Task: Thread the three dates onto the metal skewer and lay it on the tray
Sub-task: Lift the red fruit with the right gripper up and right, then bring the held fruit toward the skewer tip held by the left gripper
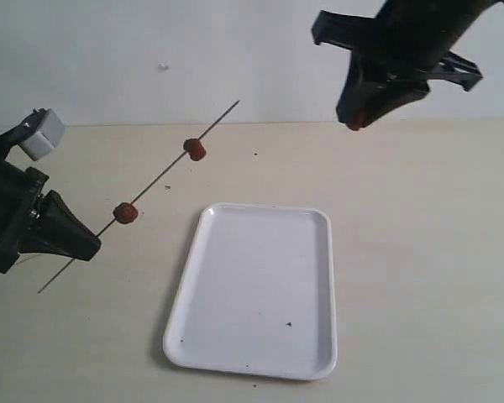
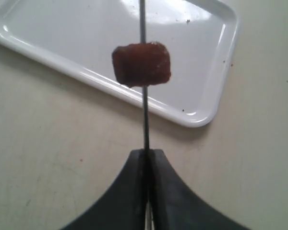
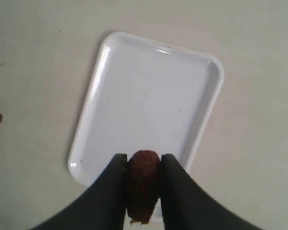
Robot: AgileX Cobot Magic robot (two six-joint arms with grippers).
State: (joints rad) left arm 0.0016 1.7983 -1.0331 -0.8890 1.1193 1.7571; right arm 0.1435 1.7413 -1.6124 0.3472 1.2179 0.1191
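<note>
Now, your left pincer (image 1: 91, 246) pinches the metal skewer (image 1: 161, 179) above the desk (image 1: 428, 252), left of the tray (image 1: 332, 277), two dates (image 1: 125, 213) threaded; your right pincer (image 1: 355, 122), high at far right, grips the third date (image 3: 143, 182).

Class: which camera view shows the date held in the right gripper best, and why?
The right wrist view: the held date sits close up, clamped in the right gripper. The exterior view shows only a reddish sliver at the gripper's tip. The left wrist view misses it, showing another date on the skewer.
</note>
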